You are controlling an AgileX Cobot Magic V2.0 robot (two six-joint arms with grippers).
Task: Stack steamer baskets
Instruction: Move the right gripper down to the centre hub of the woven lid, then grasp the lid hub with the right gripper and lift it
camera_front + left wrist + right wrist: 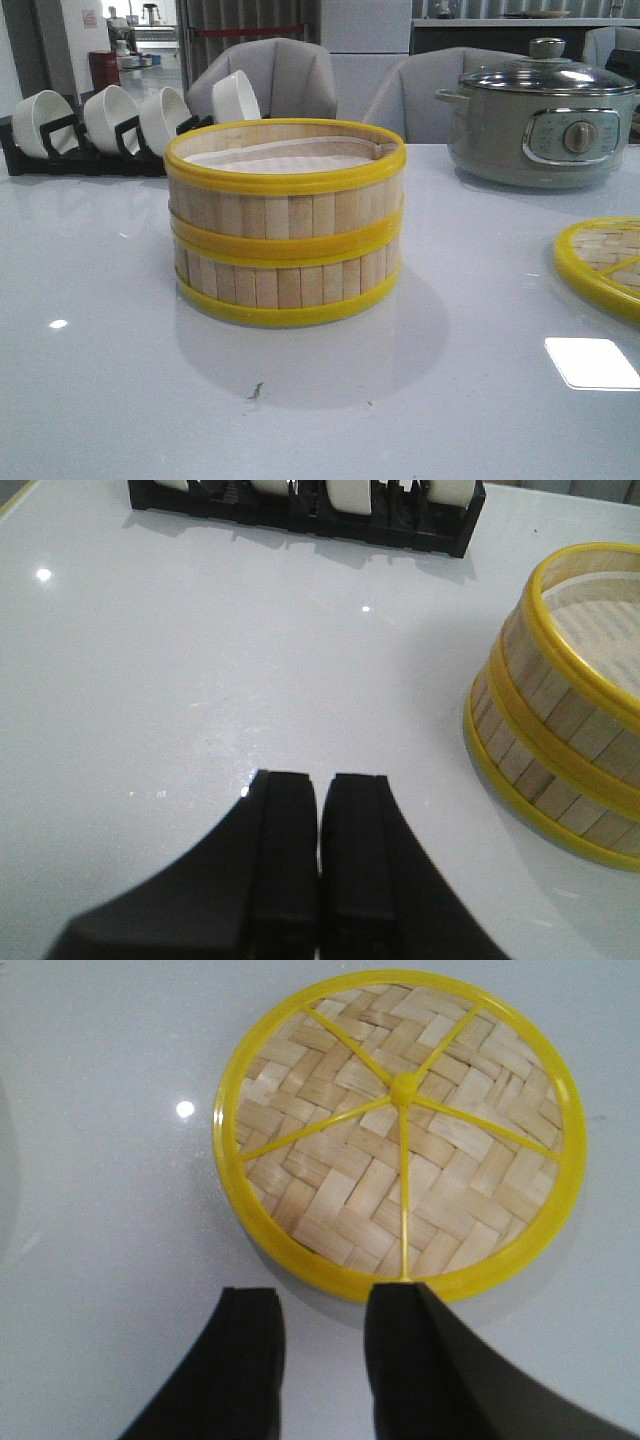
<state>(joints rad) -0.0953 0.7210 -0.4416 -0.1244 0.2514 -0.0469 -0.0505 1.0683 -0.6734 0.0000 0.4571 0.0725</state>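
Standing near the middle of the glossy white table, the two round steamer baskets of pale bamboo slats with bright yellow rims are already stacked, the upper basket seated squarely on the lower basket so that their yellow rims meet in a double band. A white liner shows inside the upper one. Behind the stack to the left, a black dish rack holds four white bowls tipped on edge, and to the right rear sits a grey electric pot with a glass lid. A flat woven bamboo lid with a yellow rim, ribs and centre knob lies on the table well apart from the stack, at the right edge of the front view. The left gripper hangs over bare tabletop beside the stack, its black fingers pressed almost together with only a thin slit between them and nothing held. The right gripper hovers at the near edge of the lid, jaws parted and empty; one fingertip seems to overlap the lid's rim, though whether it touches is unclear from this angle.
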